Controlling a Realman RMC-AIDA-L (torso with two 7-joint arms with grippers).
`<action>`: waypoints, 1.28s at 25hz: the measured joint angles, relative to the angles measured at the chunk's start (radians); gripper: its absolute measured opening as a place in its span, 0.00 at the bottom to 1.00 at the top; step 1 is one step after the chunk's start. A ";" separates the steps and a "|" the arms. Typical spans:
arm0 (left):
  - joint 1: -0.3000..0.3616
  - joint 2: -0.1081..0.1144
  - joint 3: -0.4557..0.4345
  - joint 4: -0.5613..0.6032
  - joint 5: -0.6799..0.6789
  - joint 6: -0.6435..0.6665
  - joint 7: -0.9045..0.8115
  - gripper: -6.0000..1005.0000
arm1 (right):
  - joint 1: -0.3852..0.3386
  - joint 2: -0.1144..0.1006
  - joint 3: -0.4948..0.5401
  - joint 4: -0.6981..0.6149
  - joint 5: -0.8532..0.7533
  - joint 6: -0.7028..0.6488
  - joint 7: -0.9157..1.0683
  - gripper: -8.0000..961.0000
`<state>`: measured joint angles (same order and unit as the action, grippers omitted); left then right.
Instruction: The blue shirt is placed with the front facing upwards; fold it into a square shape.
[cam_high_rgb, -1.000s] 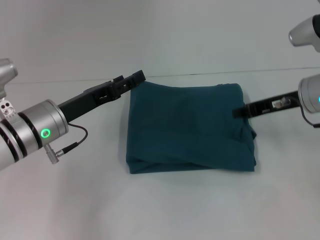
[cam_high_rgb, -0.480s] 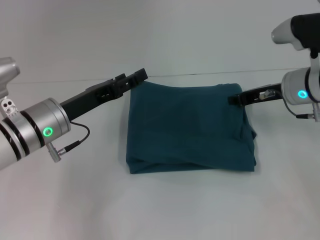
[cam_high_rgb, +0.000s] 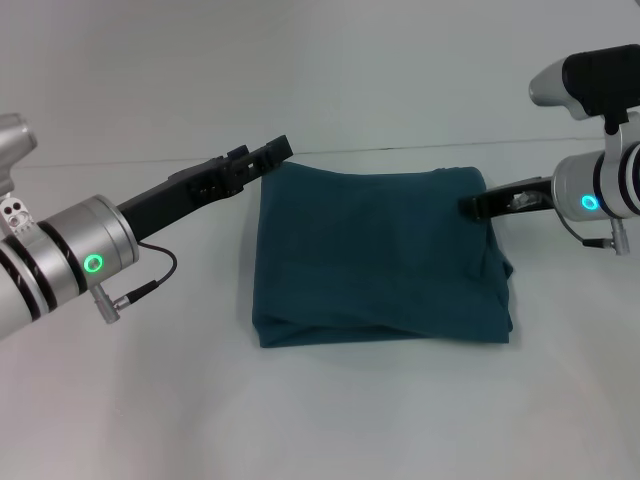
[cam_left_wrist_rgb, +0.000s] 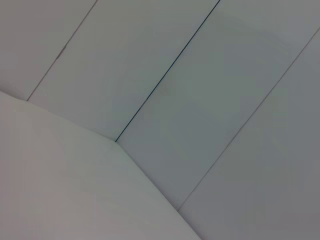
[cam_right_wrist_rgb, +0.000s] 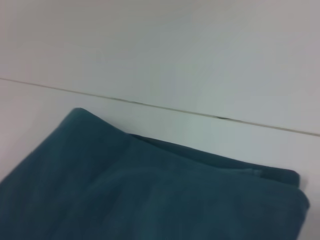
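Observation:
The blue shirt (cam_high_rgb: 378, 255) lies folded into a rough square on the white table, plain teal side up, with no print showing. In the right wrist view, the blue shirt (cam_right_wrist_rgb: 150, 195) shows its far folded edge and one corner. My left gripper (cam_high_rgb: 268, 157) hovers at the shirt's far left corner, just off the cloth. At the shirt's far right edge my right gripper (cam_high_rgb: 472, 206) has its tip over the fabric. The left wrist view shows only bare table and wall.
The white table (cam_high_rgb: 330, 420) spreads out on all sides of the shirt. A pale wall (cam_high_rgb: 330, 70) rises behind the table's far edge. A cable (cam_high_rgb: 150, 275) hangs from my left forearm.
My right arm has lowered and drawn back toward the far side, its gripper tip moving from the shirt's right side to its far right edge. The left gripper has barely moved. The shirt lies unchanged.

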<state>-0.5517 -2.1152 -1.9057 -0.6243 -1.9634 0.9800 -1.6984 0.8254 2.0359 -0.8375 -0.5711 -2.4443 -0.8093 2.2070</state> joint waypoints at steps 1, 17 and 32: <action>0.000 0.000 0.000 0.000 0.000 0.000 0.000 0.80 | 0.000 0.000 0.000 0.009 0.000 0.015 -0.007 0.06; -0.002 -0.003 0.001 0.000 0.000 0.000 0.000 0.80 | 0.015 0.009 -0.003 0.076 0.005 0.195 -0.081 0.06; 0.006 -0.002 -0.015 0.000 0.000 0.000 0.009 0.79 | 0.038 0.050 -0.027 0.038 0.046 0.077 -0.108 0.06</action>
<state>-0.5459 -2.1173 -1.9202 -0.6243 -1.9635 0.9802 -1.6890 0.8637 2.0863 -0.8645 -0.5327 -2.3984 -0.7325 2.0993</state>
